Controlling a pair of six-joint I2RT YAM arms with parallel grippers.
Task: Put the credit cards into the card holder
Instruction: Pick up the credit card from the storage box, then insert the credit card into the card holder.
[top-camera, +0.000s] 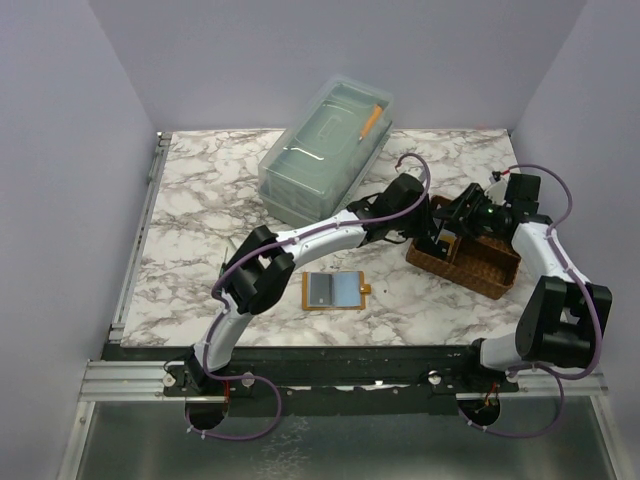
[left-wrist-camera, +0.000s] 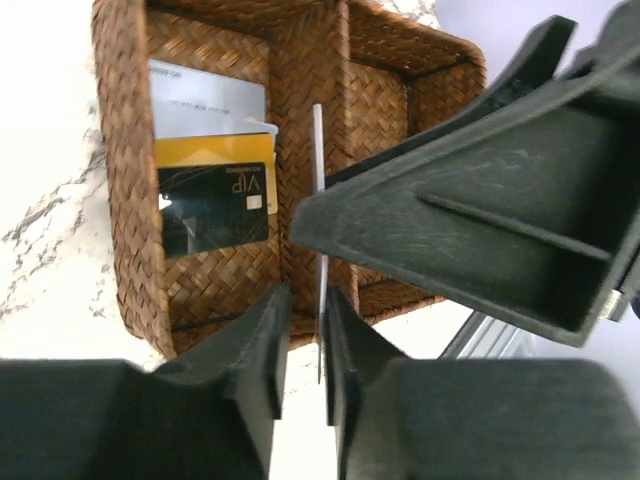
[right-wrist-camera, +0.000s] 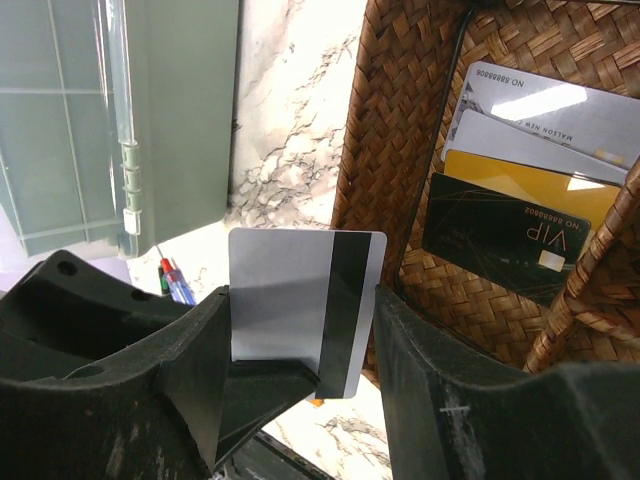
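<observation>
A grey credit card with a black stripe stands upright above the woven tray's edge, and my right gripper is shut on its two side edges. My left gripper straddles the same card, seen edge-on. The card lies against one left finger and a narrow gap shows to the other. A left finger shows beside the card's lower part. More credit cards, grey, yellow and black, lie in one compartment of the tray. The card holder lies open on the table, left of both grippers.
The brown woven divided tray sits at the right under both grippers. A clear lidded plastic box stands at the back centre, with pens beside it. The table's front edge is just below the card holder.
</observation>
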